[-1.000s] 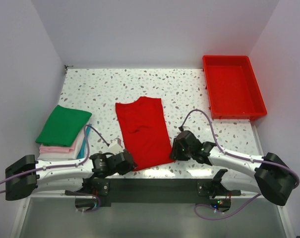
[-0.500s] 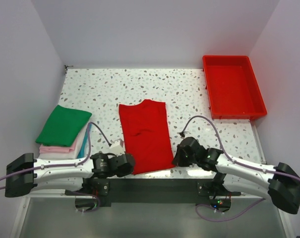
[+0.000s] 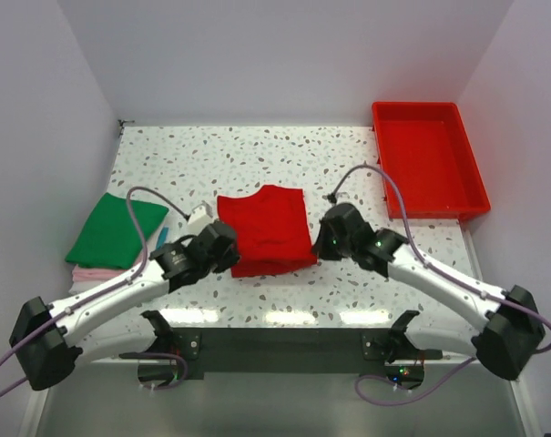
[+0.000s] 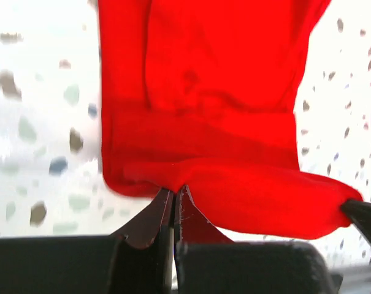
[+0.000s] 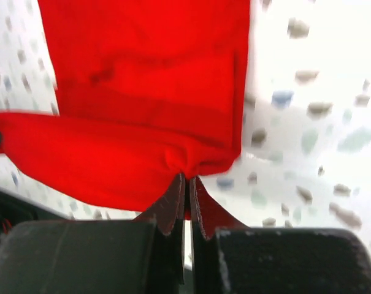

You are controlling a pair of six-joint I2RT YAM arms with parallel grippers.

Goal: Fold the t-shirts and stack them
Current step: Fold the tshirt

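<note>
While the red shirt point(image 3: 266, 228) is being folded in half at the middle of the table point(image 3: 348, 164), both arms are holding its near edge raised over the flat far half, 1 corner each, so the cloth is doubling onto itself. The left gripper point(image 4: 175, 193) is pinching the left corner, its fingers point(image 4: 149, 219) clamped together on cloth; the right gripper point(image 5: 186, 181) is doing likewise at the right corner. The green shirt point(image 3: 117, 229) is topping the stack at the left, likely awaiting this one.

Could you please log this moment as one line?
left pincer: shut on red t-shirt | right pincer: shut on red t-shirt | fold: near edge doubled over | green t-shirt: folded, at left
</note>
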